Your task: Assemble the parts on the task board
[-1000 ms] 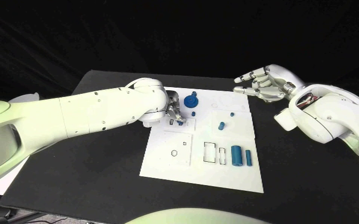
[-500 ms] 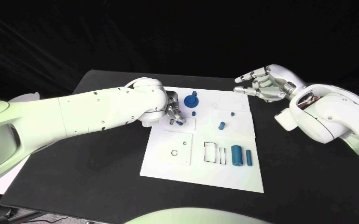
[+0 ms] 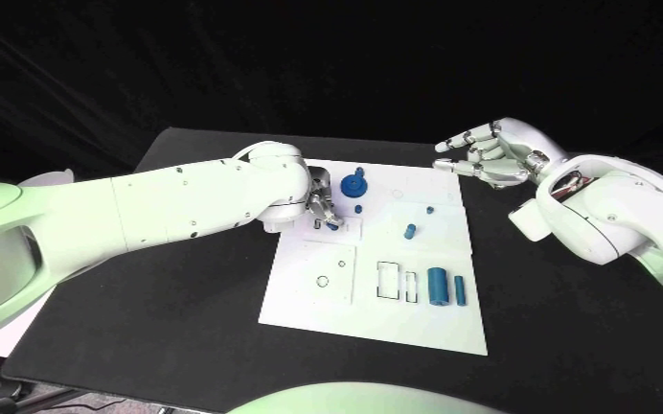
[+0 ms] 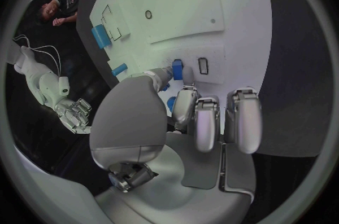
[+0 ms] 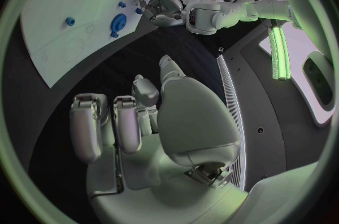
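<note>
Blue small part (image 4: 177,70) pinched in left robot hand (image 3: 318,205) near task board (image 3: 415,323) far-left corner; best lowered straight into rectangular slot (image 4: 203,65); right robot hand (image 3: 484,156) empty, fingers apart

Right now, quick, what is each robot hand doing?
Left hand: pinching a small blue part over the task board.
Right hand: holding nothing, fingers loosely curled, apart.

You have no text, label, brand, number or sign to read here. The task board (image 3: 373,309) carries only plain black outlines, rectangles and small circles, with no lettering beside them, and the blue parts on it are unmarked. The white arm covers show small dark dots but no writing you could make out.
</note>
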